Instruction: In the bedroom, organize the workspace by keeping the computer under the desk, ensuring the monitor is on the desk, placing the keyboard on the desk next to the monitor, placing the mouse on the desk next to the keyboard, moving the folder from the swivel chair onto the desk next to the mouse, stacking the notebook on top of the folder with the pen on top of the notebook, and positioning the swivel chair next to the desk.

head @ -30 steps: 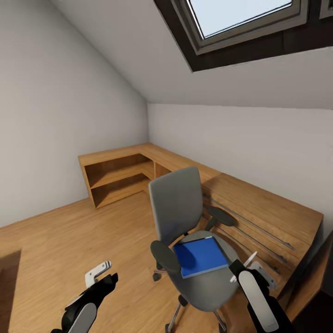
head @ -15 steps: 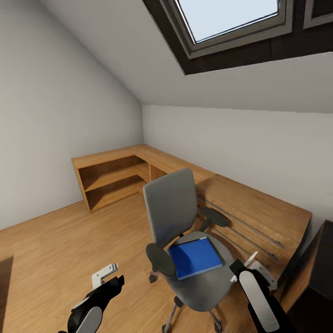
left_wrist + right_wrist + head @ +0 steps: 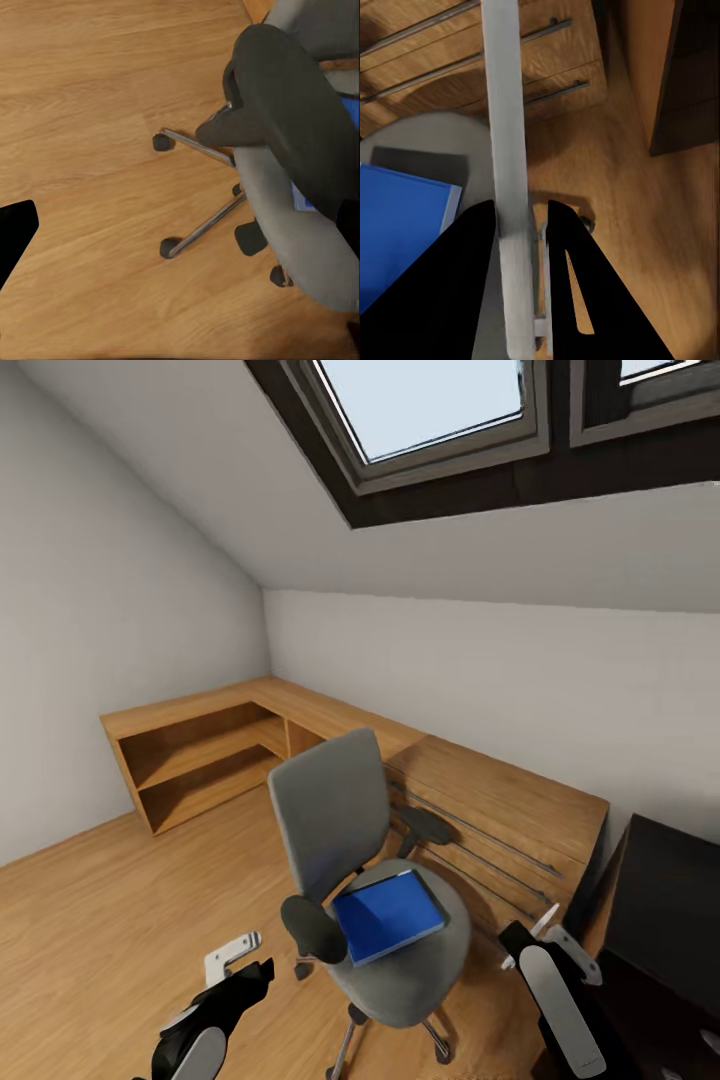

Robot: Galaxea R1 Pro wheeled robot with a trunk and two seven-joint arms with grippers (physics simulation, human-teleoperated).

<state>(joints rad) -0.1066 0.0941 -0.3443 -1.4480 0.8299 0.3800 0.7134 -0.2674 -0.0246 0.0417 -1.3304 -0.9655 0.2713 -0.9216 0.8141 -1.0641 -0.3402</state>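
**Facing the chair, with the folder waiting to be picked up**

The bright-blue flat folder (image 3: 388,915) is lying on the seat of the grey padded swivel chair (image 3: 330,810), and the long black desk (image 3: 670,900) is showing at the right edge. The step in hand seems to be carrying the pen over to that desk. The right gripper (image 3: 521,217) is pinching a thin white pen (image 3: 506,112) between nearly closed fingers, so the next move probably falls to it, while the left gripper (image 3: 235,965) is hanging empty over the floor with its fingers spread.
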